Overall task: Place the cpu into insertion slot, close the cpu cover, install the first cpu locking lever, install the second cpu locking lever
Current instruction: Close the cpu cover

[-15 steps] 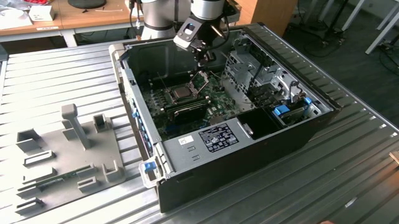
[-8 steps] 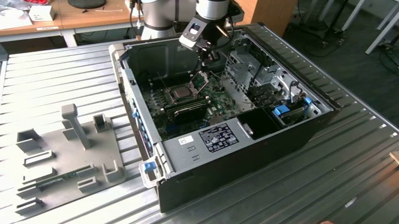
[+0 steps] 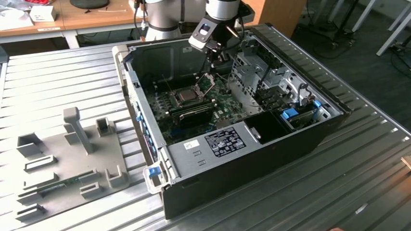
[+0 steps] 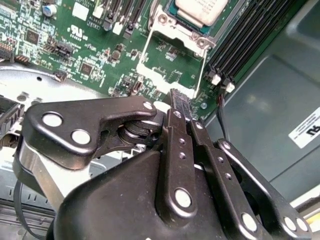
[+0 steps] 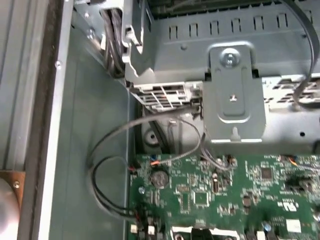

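The case [image 3: 308, 139] lies on its side on the ribbed table [image 3: 359, 183], open face up, its walls closing in the board [image 4: 90, 45] on all sides. The cpu [image 4: 200, 9] sits in the slot [image 4: 216, 31], silvery top up. The cover [image 4: 150, 60] is swung open, away from the slot and hinged at the slot's edge, with green board showing through its window; in the exterior view it stands nearly upright [image 3: 209, 83] just beside the slot. Black memory slots [image 4: 250, 35] run along one side of the slot, and past them stands the bare grey case wall. On the other side, the drive cage [image 5: 235, 95] rises close over the board's edge, with thin cables [image 5: 115, 165] looping across the floor between the cage and the case wall. Above the slot there is open room. The arm [image 3: 222, 12] comes down into the case from the far edge in the exterior view, wrist tilted, and the gripper [image 4: 180, 102] points down at the cover's free edge. Its fingers [image 4: 176, 125] are pressed together with no gap between them, tips just at that edge; whether they touch the metal cannot be told. A grey fixture plate [image 3: 70, 159] lies well apart on the exterior view's left.
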`<state>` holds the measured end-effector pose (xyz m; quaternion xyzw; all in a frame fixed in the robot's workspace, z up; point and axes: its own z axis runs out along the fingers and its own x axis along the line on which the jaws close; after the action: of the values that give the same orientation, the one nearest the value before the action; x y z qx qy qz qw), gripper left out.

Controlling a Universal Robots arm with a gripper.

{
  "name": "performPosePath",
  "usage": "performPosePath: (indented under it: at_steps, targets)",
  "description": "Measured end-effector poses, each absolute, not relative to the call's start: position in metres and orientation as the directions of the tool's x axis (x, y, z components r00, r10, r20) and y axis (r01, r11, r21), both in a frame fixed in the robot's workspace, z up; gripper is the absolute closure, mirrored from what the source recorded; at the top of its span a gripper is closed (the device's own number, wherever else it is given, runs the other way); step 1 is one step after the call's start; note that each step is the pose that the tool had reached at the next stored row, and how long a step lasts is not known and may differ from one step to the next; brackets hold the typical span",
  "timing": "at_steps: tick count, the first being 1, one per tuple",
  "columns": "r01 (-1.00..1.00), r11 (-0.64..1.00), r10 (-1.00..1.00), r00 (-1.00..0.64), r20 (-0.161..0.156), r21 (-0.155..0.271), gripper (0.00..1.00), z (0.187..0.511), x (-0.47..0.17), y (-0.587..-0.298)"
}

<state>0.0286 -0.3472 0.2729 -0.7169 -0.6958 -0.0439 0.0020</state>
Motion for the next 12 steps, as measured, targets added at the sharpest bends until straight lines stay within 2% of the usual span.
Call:
performPosePath:
  at_steps: [12]
  targets:
    - [0.998,-0.032,0.997,0.028,0.066,0.058,0.89,0.271,0.046,-0.347]
